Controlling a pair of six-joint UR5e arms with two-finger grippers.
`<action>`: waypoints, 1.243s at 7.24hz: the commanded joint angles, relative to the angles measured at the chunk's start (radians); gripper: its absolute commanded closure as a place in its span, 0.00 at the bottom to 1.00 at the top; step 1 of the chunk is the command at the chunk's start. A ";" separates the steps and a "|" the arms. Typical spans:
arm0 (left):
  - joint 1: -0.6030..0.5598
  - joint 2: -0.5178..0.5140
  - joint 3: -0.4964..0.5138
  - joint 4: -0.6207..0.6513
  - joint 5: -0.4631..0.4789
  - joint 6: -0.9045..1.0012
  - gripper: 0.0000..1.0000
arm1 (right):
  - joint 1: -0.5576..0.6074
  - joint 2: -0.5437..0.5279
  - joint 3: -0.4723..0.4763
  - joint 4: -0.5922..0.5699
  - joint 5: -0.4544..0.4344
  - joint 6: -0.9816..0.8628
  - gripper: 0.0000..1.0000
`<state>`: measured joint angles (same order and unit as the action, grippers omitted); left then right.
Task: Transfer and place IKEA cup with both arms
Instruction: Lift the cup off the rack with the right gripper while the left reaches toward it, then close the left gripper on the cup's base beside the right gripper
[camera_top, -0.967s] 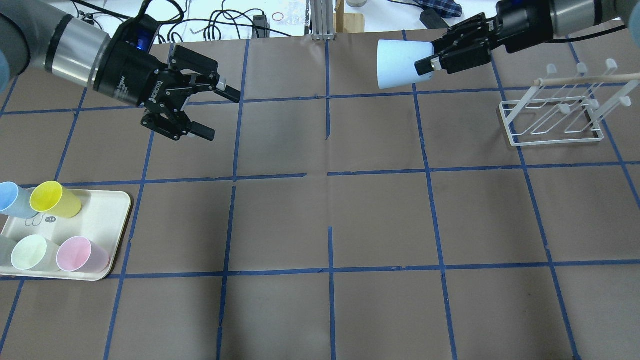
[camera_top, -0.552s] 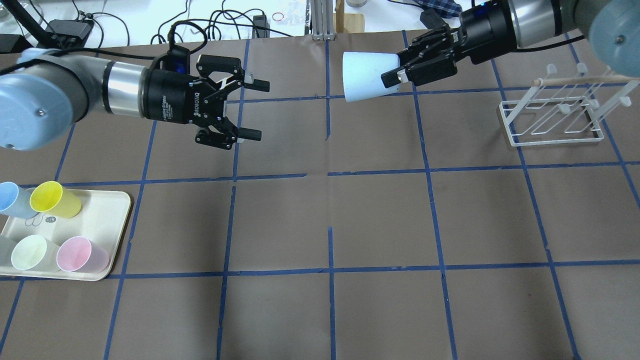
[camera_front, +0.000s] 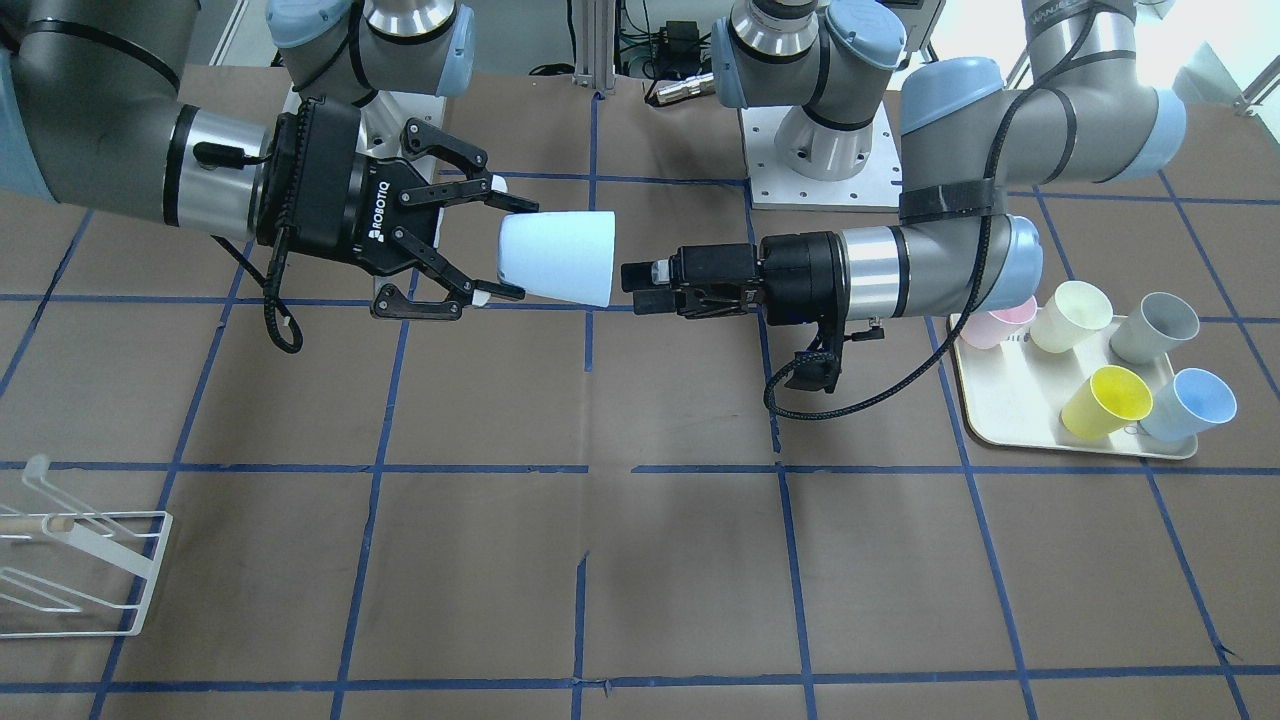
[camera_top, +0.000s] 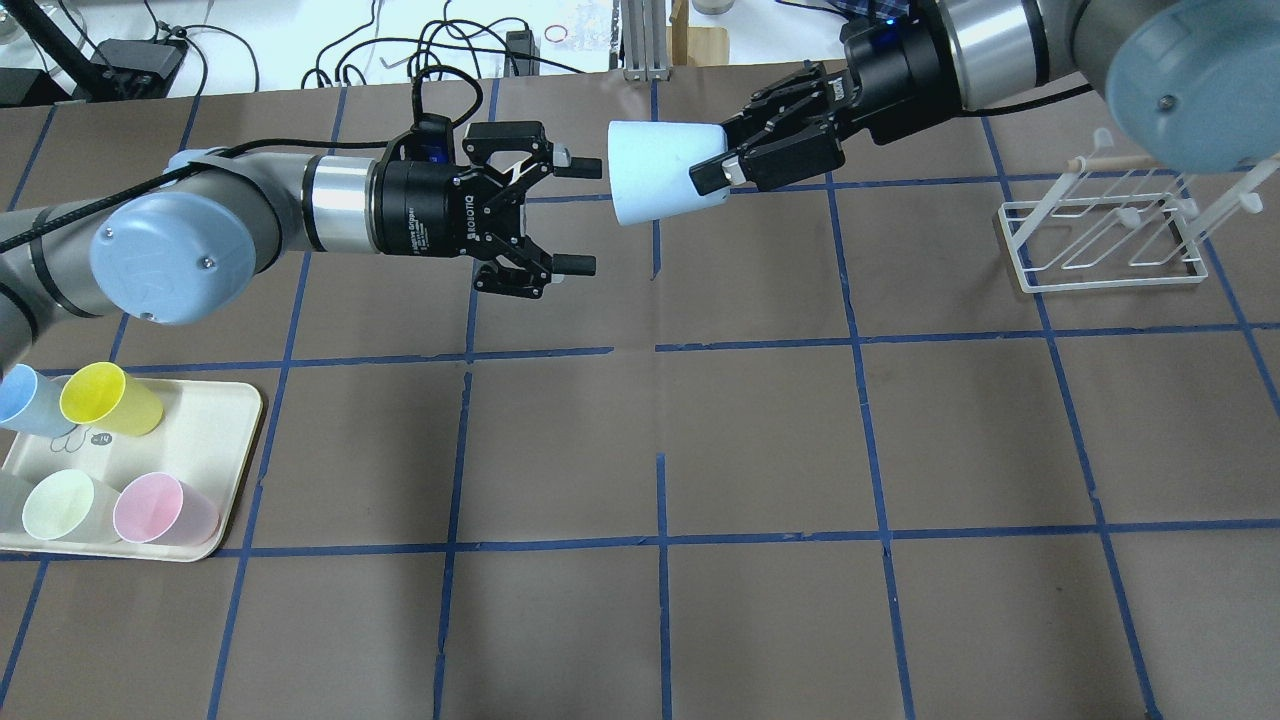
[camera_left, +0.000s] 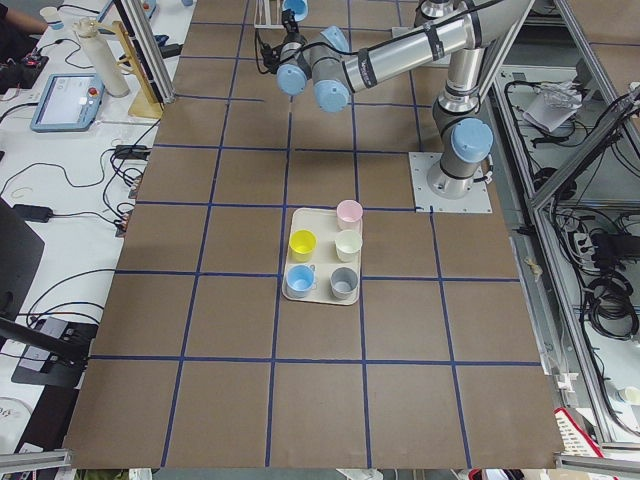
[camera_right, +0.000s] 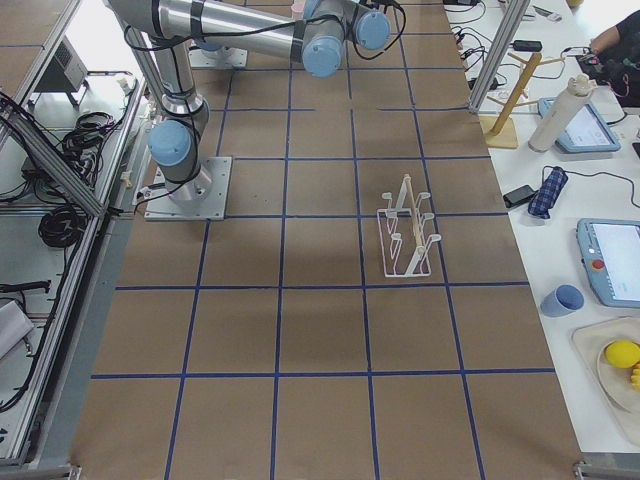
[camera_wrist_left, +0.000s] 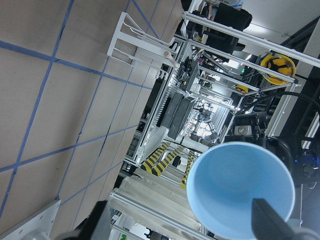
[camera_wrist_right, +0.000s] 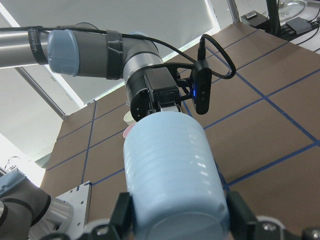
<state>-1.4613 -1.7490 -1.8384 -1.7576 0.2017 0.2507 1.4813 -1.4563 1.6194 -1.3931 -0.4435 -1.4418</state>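
Note:
My right gripper (camera_top: 716, 166) is shut on the narrow base end of the IKEA cup (camera_top: 655, 172). The cup is pale blue and held on its side above the table's far middle, mouth toward my left arm. My left gripper (camera_top: 578, 216) is open, level, and just short of the cup's rim, not touching it. The front view shows the cup (camera_front: 560, 258) between the right gripper (camera_front: 508, 250) and the left gripper (camera_front: 638, 285). The left wrist view looks into the cup's deeper blue inside (camera_wrist_left: 240, 185). The right wrist view shows the cup's outside (camera_wrist_right: 172, 170).
A cream tray (camera_top: 200, 440) at the near left holds a yellow cup (camera_top: 105, 398), a sky-blue cup (camera_top: 25, 398), a pale green cup (camera_top: 60, 505) and a pink cup (camera_top: 160, 508). A white wire rack (camera_top: 1110, 235) stands at the far right.
My right arm has carried the cup leftward toward the middle. My left arm has swung right and turned level, so its open gripper now faces the cup's mouth.

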 joint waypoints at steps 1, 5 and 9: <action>-0.010 0.002 -0.002 0.001 -0.016 0.004 0.00 | 0.005 -0.001 0.010 0.000 0.028 0.000 0.75; -0.013 0.014 -0.016 0.003 -0.062 0.021 0.00 | 0.005 -0.001 0.010 0.000 0.028 0.021 0.73; -0.019 0.025 -0.027 0.001 -0.117 0.045 0.21 | 0.005 -0.001 0.013 -0.001 0.020 0.034 0.71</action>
<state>-1.4781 -1.7309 -1.8587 -1.7559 0.0888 0.2863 1.4864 -1.4574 1.6318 -1.3950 -0.4173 -1.4089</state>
